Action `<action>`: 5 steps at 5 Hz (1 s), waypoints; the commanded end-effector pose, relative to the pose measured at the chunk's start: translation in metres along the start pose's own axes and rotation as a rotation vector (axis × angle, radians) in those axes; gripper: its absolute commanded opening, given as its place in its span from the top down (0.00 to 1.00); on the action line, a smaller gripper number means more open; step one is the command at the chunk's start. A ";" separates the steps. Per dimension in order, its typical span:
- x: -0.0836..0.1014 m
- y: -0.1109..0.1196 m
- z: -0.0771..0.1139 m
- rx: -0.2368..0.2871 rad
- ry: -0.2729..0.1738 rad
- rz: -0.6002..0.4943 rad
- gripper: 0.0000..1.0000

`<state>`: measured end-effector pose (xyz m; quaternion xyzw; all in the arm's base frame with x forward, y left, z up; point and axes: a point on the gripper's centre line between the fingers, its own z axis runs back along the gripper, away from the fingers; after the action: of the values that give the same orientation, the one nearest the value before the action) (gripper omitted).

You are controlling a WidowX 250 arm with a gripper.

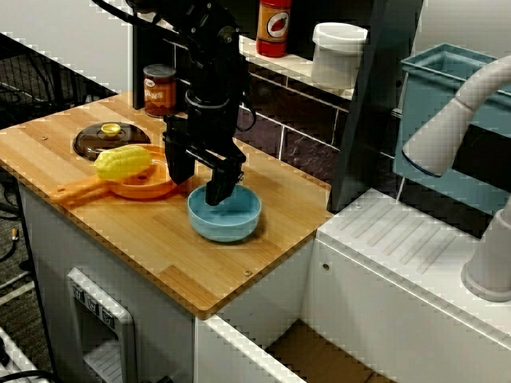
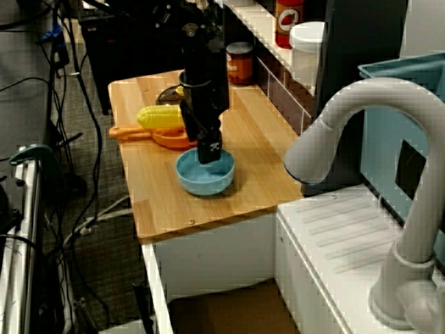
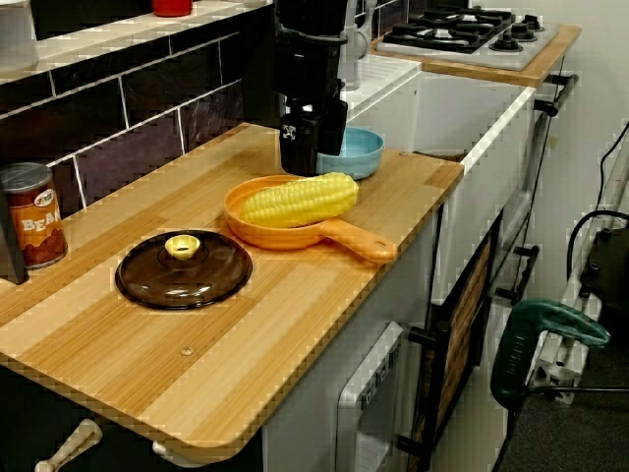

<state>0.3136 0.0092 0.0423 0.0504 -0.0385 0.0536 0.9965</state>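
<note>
Blue bowl [image 1: 231,222], on wooden counter [image 1: 263,259] beside orange pan [image 1: 142,187]: we log the pincer [image 1: 200,185] directly above its pan-side rim, jaws parted and empty, one finger seemingly inside, one outside.

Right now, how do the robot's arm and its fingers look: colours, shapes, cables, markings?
The arm is all black, built of blocky, rounded segments. A thin black cable loops beside its wrist. It ends in two broad, flat black fingers; one carries a small white marking.
</note>
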 end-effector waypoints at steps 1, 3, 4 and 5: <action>0.000 0.000 0.000 0.000 0.000 0.000 0.00; -0.006 -0.006 0.002 -0.027 0.008 -0.036 1.00; -0.004 -0.005 0.003 -0.042 0.022 -0.039 1.00; 0.002 0.001 0.003 -0.061 0.033 -0.022 1.00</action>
<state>0.3069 0.0059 0.0355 0.0185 -0.0009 0.0369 0.9991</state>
